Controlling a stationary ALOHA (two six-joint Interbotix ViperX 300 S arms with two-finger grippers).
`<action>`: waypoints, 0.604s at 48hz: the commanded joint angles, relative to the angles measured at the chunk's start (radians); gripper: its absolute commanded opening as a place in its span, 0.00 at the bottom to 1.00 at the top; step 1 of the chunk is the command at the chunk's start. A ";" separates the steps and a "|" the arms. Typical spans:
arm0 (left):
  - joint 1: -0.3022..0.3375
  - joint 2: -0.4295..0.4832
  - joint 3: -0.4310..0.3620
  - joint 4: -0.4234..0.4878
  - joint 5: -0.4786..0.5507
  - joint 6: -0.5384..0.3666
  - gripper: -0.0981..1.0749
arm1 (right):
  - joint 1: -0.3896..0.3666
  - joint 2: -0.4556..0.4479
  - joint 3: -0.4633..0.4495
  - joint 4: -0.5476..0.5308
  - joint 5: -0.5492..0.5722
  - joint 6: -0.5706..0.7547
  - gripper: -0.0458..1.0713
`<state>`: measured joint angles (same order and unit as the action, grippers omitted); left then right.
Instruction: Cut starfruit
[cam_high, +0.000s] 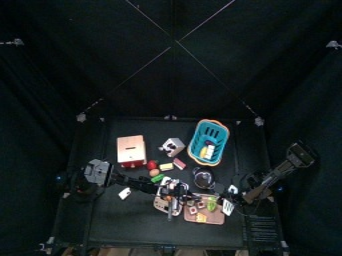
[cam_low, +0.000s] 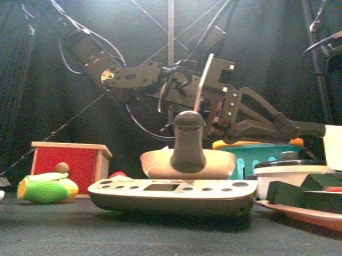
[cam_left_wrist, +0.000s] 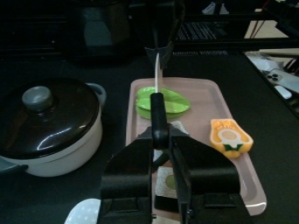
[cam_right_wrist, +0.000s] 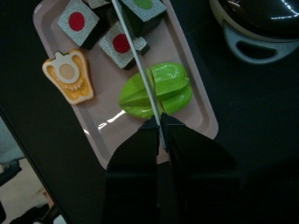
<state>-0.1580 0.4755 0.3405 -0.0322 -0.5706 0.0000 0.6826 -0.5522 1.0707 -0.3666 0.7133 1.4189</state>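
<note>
Frankly, much stays hidden from us: from above, the small black bench (cam_high: 100, 205) is so crowded that the pale pink rectangular tray (cam_right_wrist: 107, 122) near its front edge shows only as a cluttered patch, and the green plastic starfruit (cam_right_wrist: 158, 92) shows there only as a small green spot. From the bench's front edge, a grey flat-based device with an upright dark knob (cam_low: 171, 192) blocks the middle, so we do not see the fruit. The wrist views serve us better. The starfruit lies on the pink tray, about midway along it, uncut as far as we can tell. The right claw (cam_right_wrist: 159, 131) is clamped on a knife with a thin white blade (cam_right_wrist: 140, 74), which we see edge-on, passing over the starfruit's side; we cannot tell whether it touches the fruit. The left claw (cam_left_wrist: 163, 138) hangs over the same tray with its tips part open, and we see nothing between them; its jaws cover part of the tray. An orange and yellow toy piece (cam_right_wrist: 66, 72) and black-wrapped toy sushi blocks with red and green centres (cam_right_wrist: 117, 42) share the tray. A dark round lidded pot with a white base (cam_left_wrist: 41, 122) stands just beside the tray. Farther back are a red wooden box (cam_high: 131, 150) and a blue plastic basket (cam_high: 210, 140).
</note>
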 joint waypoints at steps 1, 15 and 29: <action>-0.002 -0.012 -0.008 0.000 -0.002 0.002 0.45 | 0.005 0.005 0.005 0.026 0.023 0.005 0.41; -0.002 0.006 -0.040 0.008 0.058 0.003 0.45 | 0.005 0.002 0.003 0.021 0.026 0.005 0.41; 0.008 -0.043 -0.043 0.107 0.152 0.006 0.45 | 0.005 0.002 0.008 0.018 0.026 0.005 0.41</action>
<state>-0.1519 0.4878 0.2961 0.0322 -0.4357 0.0031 0.6811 -0.5476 1.0753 -0.3590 0.7210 1.4189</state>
